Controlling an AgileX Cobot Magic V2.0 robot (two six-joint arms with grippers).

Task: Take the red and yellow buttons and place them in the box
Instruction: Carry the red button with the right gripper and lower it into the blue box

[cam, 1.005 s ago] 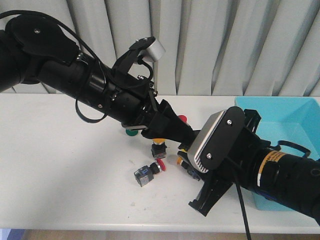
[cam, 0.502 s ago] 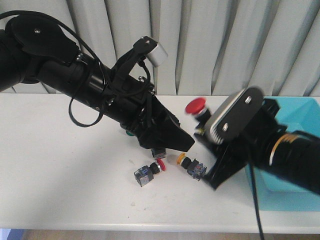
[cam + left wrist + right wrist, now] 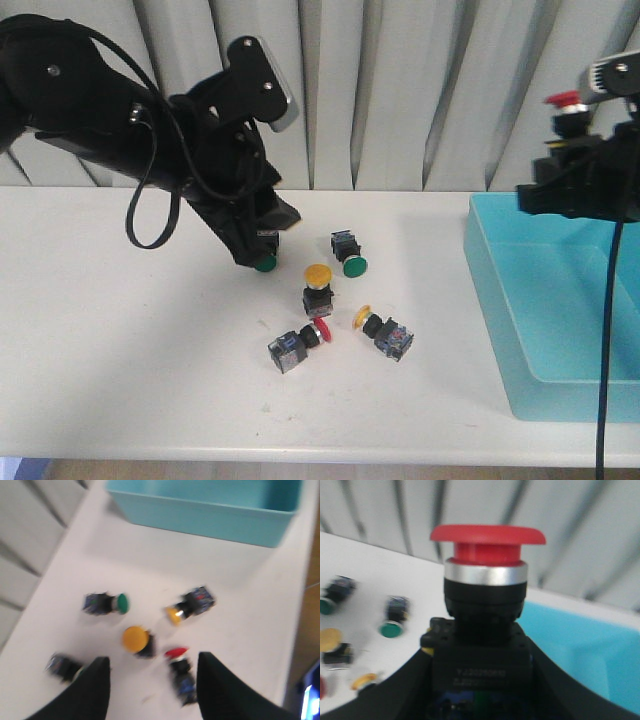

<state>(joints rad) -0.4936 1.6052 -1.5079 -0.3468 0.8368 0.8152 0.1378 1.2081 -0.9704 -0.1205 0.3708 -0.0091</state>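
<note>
- Front view: the right gripper (image 3: 572,128) pinched a red button (image 3: 567,100) upright, cap up, high above the box (image 3: 560,300) at its far edge. On the table (image 3: 120,330) stood an upright yellow button (image 3: 317,285), while a second yellow button (image 3: 380,328) and a second red button (image 3: 297,345) lay on their sides. The left gripper (image 3: 262,240) hung over a green button (image 3: 265,263).
- Left wrist view: the fingers (image 3: 90,690) were spread, empty, above the cluster; bare table lay between the buttons and the box (image 3: 200,520).
- Right wrist view: the held button (image 3: 487,580) was clamped at its base; the label there was blurred, unreadable.
</note>
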